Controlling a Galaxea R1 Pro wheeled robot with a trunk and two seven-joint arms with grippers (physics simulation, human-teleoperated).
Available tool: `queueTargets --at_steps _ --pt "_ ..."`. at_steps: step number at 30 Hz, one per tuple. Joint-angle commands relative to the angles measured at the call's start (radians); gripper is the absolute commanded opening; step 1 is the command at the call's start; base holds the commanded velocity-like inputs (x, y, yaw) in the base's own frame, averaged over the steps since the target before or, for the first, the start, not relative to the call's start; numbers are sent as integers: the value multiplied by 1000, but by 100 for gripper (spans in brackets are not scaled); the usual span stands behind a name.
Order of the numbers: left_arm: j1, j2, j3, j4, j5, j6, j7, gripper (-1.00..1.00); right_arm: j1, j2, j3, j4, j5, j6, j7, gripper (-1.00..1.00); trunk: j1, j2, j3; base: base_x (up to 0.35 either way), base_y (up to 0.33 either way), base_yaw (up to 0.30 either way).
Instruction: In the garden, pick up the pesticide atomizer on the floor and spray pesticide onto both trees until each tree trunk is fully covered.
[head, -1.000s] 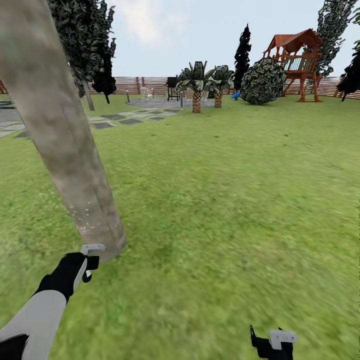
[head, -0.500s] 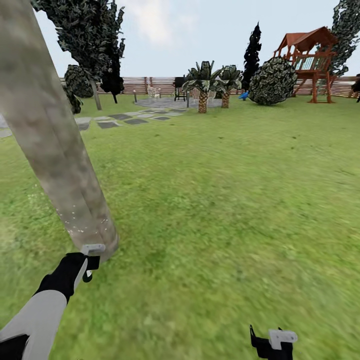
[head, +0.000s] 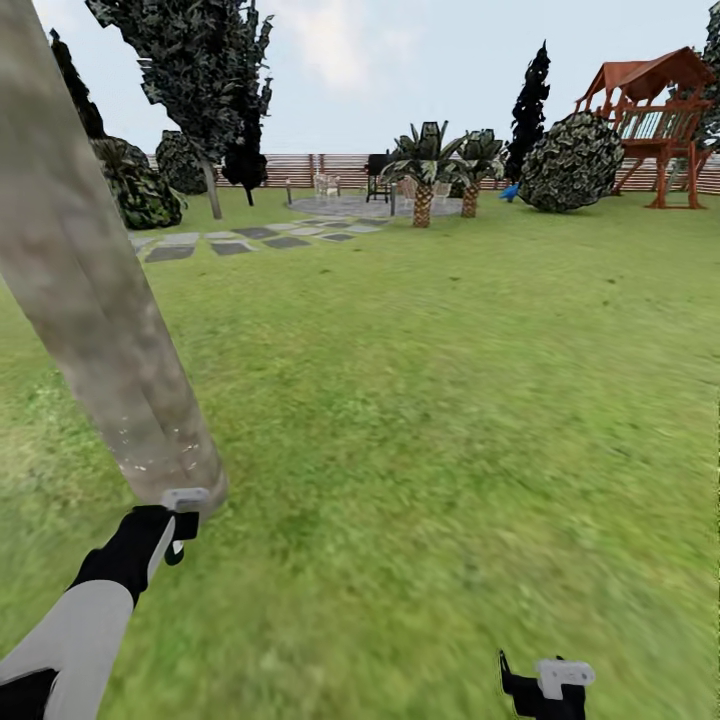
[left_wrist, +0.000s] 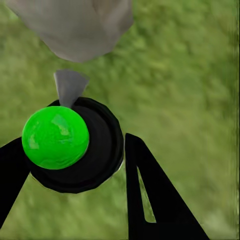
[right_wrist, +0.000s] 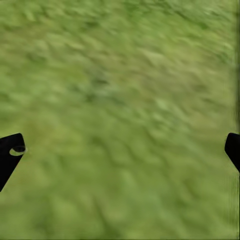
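Pale grey-brown bark of a trunk (head: 95, 300) is seen rising on a slant from the lawn (head: 450, 400), its foot lying just ahead of the left end effector (head: 180, 525). The atomizer (left_wrist: 70, 145) is held clenched between the left fingers (left_wrist: 150, 195), its white nozzle (left_wrist: 69, 86) directed at the trunk's base (left_wrist: 75, 25), which sits close in front of it. The coming spray is judged to turn on this: the nozzle is aimed low, while the trunk's long axis runs up and away to the left, so the aim would have to be carried up along that line. Fine white specks are visible low on the bark; whether they are pesticide cannot be told.

The left arm (head: 70, 630) is stretched forward and low, the end effector pointing down. The right end effector (head: 545, 685) is held spread and empty over grass, well apart from the trunk. The left arm is the nearer.
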Motion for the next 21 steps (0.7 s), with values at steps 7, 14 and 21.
queueTargets --at_steps 7,14,21 --pt "0 2 0 0 0 0 1 -100 0 0 0 0 0 0 0 100 0 0 0 117 -273 160" --pt "1 4 6 0 0 1 2 -100 0 0 0 0 0 0 0 100 0 0 0 7 -274 275" --pt "10 4 7 -2 0 1 3 -100 0 0 0 0 0 0 0 100 0 0 0 70 -274 278"
